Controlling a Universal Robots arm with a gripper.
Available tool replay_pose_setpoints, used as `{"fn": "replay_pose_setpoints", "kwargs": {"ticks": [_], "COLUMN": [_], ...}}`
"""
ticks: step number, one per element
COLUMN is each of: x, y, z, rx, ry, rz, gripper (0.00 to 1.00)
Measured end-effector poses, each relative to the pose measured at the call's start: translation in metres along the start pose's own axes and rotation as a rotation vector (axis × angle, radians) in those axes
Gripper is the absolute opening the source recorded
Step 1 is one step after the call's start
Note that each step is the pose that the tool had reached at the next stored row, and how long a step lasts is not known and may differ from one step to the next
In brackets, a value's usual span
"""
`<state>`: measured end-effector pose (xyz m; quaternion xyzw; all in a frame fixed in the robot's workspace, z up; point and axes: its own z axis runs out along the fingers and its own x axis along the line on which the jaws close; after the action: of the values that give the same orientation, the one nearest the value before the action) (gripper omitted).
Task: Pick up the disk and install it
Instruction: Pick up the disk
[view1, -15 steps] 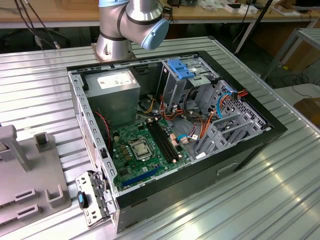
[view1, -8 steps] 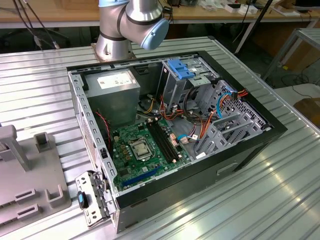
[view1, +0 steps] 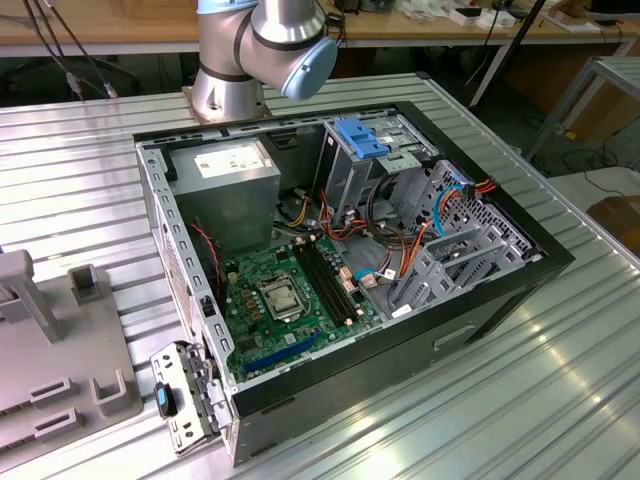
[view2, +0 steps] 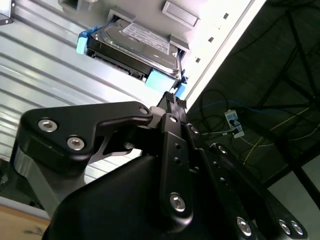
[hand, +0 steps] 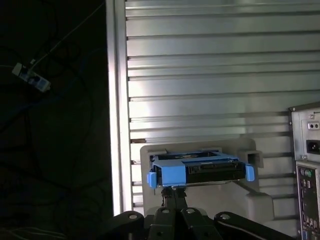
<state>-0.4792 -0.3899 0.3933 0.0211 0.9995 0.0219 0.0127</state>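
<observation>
The disk (view2: 132, 47) is a dark grey drive in a bright blue carrier (hand: 197, 171). It stands on edge in a light grey holder (hand: 260, 202) on the ribbed metal table, close to the table's edge. In both wrist views my gripper (view2: 174, 101) hangs just short of the disk's near blue end, its two black fingers pressed together with nothing between them (hand: 174, 191). In the exterior view the open computer case (view1: 500, 290) lies on its side, with a grey drive cage under a blue latch piece (view1: 365, 137).
The table edge (hand: 114, 125) runs beside the holder, with dark floor, cables and a power strip (hand: 32, 77) beyond it. The case's rear panel (hand: 307, 190) stands near the holder. A grey fixture (view1: 60, 350) sits at the exterior view's left. The arm's base (view1: 235, 80) stands behind the case.
</observation>
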Motion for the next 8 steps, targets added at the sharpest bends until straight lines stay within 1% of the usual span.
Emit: {"fn": "replay_pose_setpoints", "kwargs": {"ticks": [2, 8], "x": [0.0, 0.0002], "y": [0.0, 0.0], "z": [0.0, -0.0001], "rx": [-0.0009, -0.0028], "ry": [0.0015, 0.0053], "rz": [-0.035, -0.116], "gripper": [0.11, 0.11]}}
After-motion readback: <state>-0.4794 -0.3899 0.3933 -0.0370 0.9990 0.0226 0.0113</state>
